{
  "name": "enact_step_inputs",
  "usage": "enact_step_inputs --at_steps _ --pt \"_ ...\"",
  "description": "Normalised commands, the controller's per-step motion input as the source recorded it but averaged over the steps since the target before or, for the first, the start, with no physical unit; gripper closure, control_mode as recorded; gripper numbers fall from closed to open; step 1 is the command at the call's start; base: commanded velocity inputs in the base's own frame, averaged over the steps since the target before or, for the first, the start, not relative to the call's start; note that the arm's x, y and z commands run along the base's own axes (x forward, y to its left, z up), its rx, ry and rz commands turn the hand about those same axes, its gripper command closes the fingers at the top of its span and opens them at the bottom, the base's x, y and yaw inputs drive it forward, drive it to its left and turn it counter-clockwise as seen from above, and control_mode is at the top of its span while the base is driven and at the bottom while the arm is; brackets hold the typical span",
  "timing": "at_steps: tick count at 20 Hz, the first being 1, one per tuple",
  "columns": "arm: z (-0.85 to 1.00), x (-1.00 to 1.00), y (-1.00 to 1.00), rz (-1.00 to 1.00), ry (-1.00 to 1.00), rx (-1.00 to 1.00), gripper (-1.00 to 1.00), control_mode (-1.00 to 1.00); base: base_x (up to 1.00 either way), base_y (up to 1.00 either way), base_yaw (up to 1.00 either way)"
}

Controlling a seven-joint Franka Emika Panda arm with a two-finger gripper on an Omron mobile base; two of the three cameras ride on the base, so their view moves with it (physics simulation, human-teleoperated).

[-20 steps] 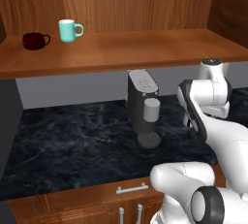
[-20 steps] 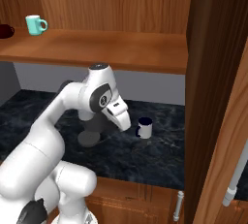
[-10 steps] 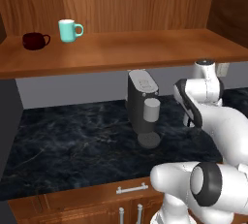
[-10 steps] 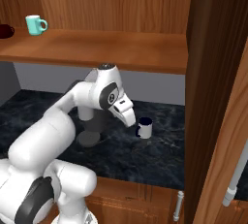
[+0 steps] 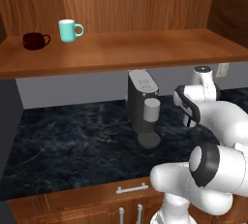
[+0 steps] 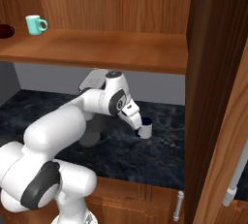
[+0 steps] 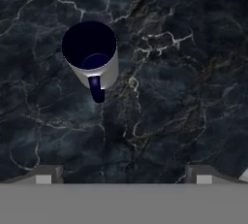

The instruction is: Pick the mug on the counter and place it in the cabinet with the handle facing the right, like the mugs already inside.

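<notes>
Grey cylindrical mug [image 7: 94, 60] with dark navy inside stood upright on the black marble-look desk [image 7: 184, 72], right of the dark coffee machine [image 5: 142, 104]. Claw [image 7: 123, 174] hovered above the mug, fingers spread wide, pinching nothing. Navy loop handle [image 7: 96, 88] pointed toward the claw.

counter [image 5: 72, 145]: lower half of frame, bears coffee machine [image 5: 142, 105] at centre, grey mug [image 7: 92, 56]
cabinet shelf [image 5: 145, 48]: upper frame, bears teal mug [image 5: 68, 30], maroon cup [image 5: 34, 40] at upper left
</notes>
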Motion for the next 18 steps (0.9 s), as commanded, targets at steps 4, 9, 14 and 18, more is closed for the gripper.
enact_step_inputs --at_steps 4,9,14,18 --pt "-0.42 0.33 -0.1 0.0 0.0 0.0 -1.0 -1.0 0.0 0.0 0.0" --pt "-0.38 0.34 -0.12 0.0 0.0 0.0 -1.0 -1.0 0.0 0.0 0.0" --pt "-0.2 0.3 -0.2 0.0 0.01 0.0 -1.0 -1.0 0.0 0.0 0.0" --pt "-0.22 0.36 -0.2 0.0 0.01 0.0 -1.0 -1.0 0.0 0.0 0.0"
